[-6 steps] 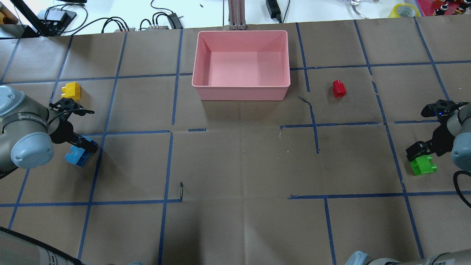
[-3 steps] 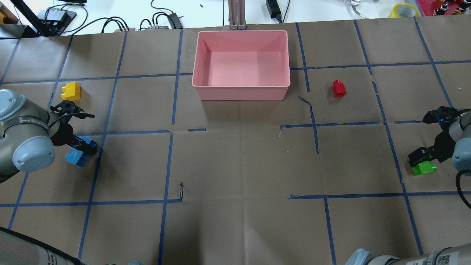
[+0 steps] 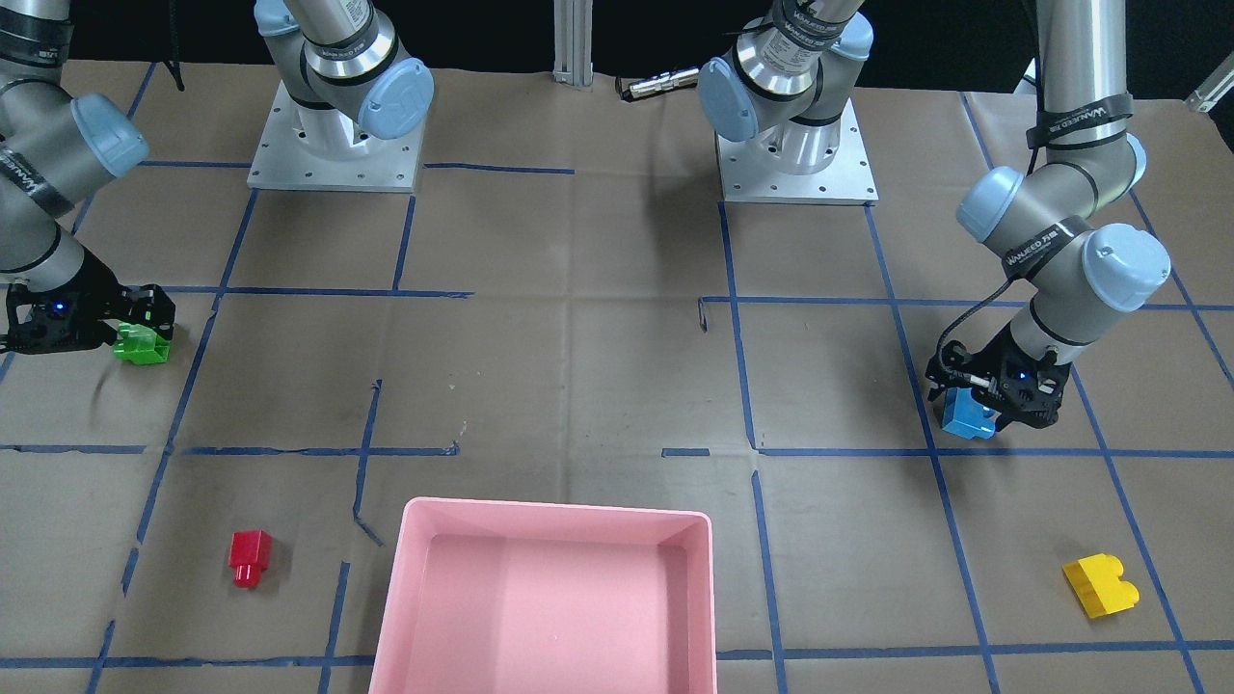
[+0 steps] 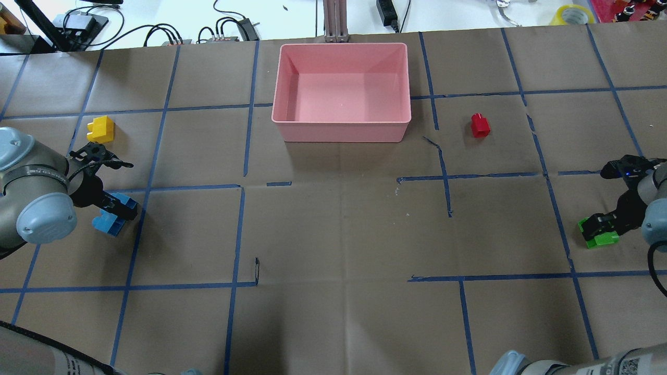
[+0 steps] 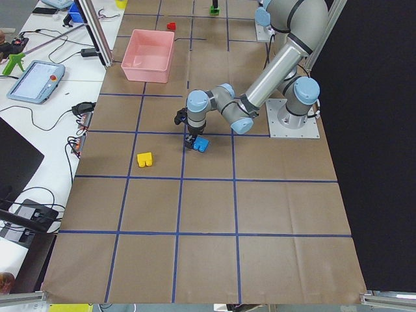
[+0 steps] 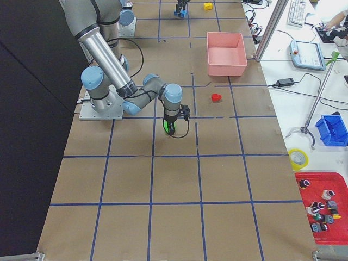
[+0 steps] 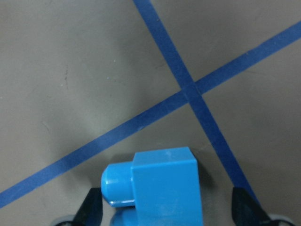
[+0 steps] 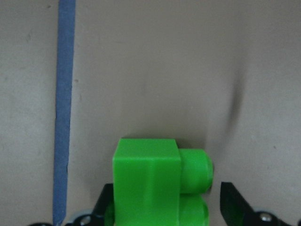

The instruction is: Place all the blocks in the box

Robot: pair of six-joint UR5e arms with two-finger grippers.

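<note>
Glossy studded plastic bricks on creased brown paper, all outside smooth round-rimmed pink box, 12 o'clock. Left gripper spread, straddling blue brick, 9 o'clock. Right gripper spread around green brick, 3 o'clock. Yellow brick 10 o'clock, red brick 2 o'clock.

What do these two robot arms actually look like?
Both the left arm and right arm are silver-grey tubes with rounded pale-blue joint caps and black bands bearing white lettering. Each ends in a black tool: left tool, right tool, with a small blue light and thin black cable.
</note>
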